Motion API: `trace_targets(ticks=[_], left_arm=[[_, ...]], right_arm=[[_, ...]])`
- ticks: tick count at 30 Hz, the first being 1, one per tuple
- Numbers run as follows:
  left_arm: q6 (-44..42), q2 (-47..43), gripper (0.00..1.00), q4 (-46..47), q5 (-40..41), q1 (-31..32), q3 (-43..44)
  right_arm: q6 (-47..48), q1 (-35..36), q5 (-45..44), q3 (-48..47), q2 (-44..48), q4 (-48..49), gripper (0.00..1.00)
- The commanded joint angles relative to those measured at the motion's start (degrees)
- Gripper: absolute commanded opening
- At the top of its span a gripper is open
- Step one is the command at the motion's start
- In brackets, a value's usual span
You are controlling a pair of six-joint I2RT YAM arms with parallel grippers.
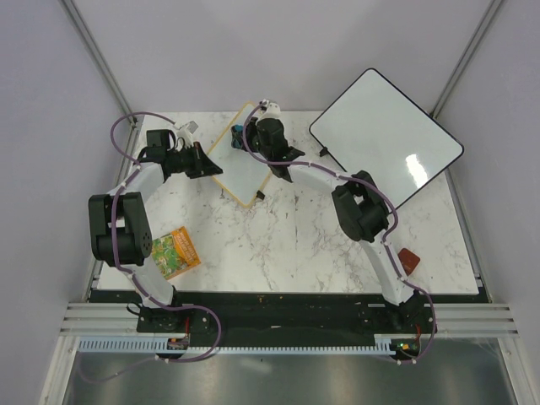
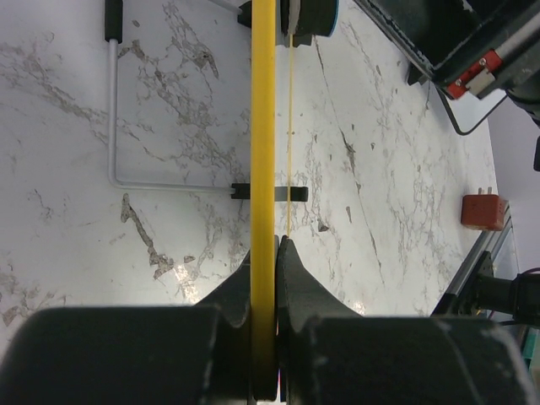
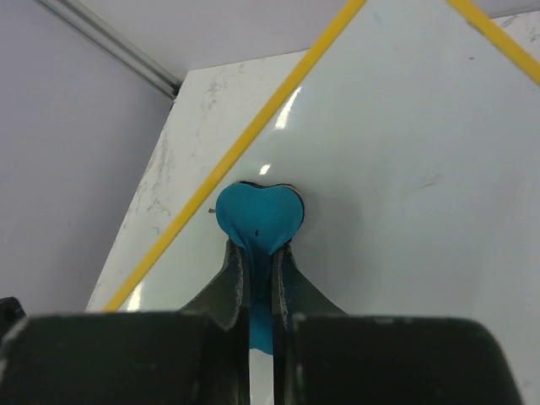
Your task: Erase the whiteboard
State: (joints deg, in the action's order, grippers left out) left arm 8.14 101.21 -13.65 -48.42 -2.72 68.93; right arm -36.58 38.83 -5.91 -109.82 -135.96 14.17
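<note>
Yellow-framed whiteboard [image 1: 240, 160] at rear centre of desk [image 1: 287, 245]; left jaws clenched on its yellow edge; right jaws grasping blue eraser [image 3: 257, 215], eraser pressed flat to board face near the frame.

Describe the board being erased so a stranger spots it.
On the marble table, look far centre. The small yellow-framed board is there, edge pinched by the left claw, right claw pressing a teal eraser on it. The other board, rightward, is bigger and black-rimmed.
</note>
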Motion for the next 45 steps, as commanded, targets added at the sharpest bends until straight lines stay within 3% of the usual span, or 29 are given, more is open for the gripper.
trace_targets(ticks=[1, 7, 12, 21, 30, 45], left_arm=[[-13.4, 0.0, 0.02, 0.8, -0.8, 4.6, -0.8], [-13.5, -0.1, 0.02, 0.8, -0.6, 4.6, -0.9], [-13.5, -0.2, 0.02, 0.8, -0.4, 4.6, -0.9], [-13.2, -0.4, 0.02, 0.8, -0.6, 4.7, -1.1], [-13.1, -0.4, 0.02, 0.7, -0.8, 4.7, -0.8], [-12.9, -0.2, 0.02, 0.9, -0.9, 4.7, -0.5]], right_arm=[[-1.0, 9.9, 15.2, 0.7, -4.9, -8.7, 0.00], [-0.7, 8.4, 9.2, 1.5, -4.4, -11.4, 0.00], [-2.4, 3.0, 6.4, 4.3, -3.9, -12.4, 0.00], [-2.1, -2.9, 5.0, 9.3, -3.3, -12.7, 0.00], [5.3, 1.8, 5.2, 7.0, -1.9, -12.4, 0.00], [7.9, 9.9, 9.4, 3.1, -2.6, -10.9, 0.00]])
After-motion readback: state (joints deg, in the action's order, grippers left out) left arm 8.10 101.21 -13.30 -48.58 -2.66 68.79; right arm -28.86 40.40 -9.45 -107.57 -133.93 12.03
